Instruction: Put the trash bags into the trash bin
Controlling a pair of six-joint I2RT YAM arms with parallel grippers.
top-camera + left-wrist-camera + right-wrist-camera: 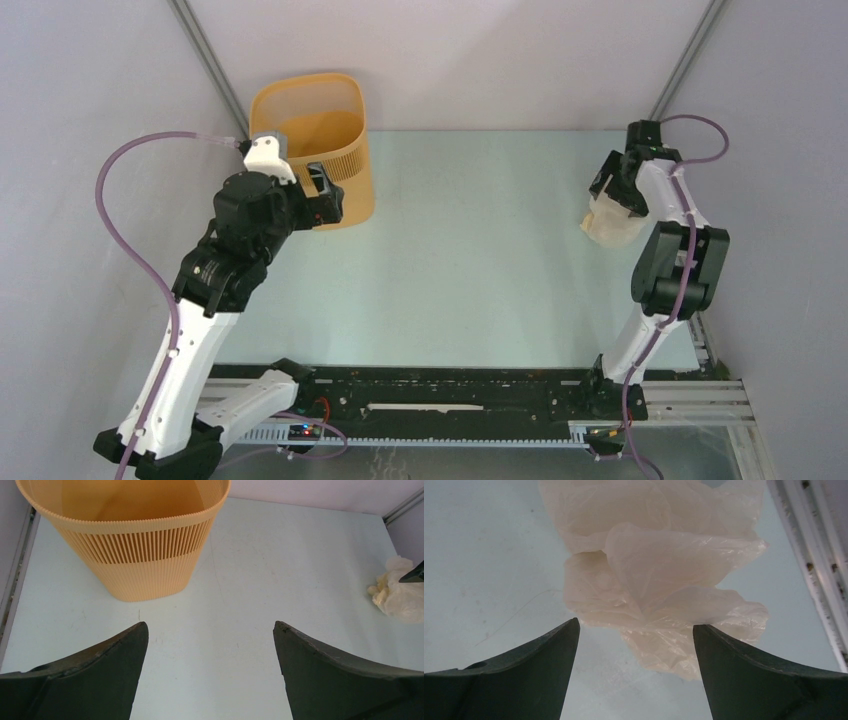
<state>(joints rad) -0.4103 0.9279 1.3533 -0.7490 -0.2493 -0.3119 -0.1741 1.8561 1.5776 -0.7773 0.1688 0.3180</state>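
Note:
The yellow-orange ribbed trash bin (318, 150) stands upright at the back left of the table; it also shows in the left wrist view (131, 540). The crumpled pale cream trash bag (612, 224) lies on the table at the right edge; it shows in the right wrist view (659, 565) and small in the left wrist view (397, 592). My left gripper (210, 630) is open and empty, just in front of the bin (325, 205). My right gripper (636, 627) is open right above the bag, its jaws wide either side of the bag's near end, not closed on it.
Grey walls enclose the table on the left, back and right. A metal rail (809, 555) runs along the table's right edge next to the bag. A black rail (450, 395) with the arm bases spans the near edge.

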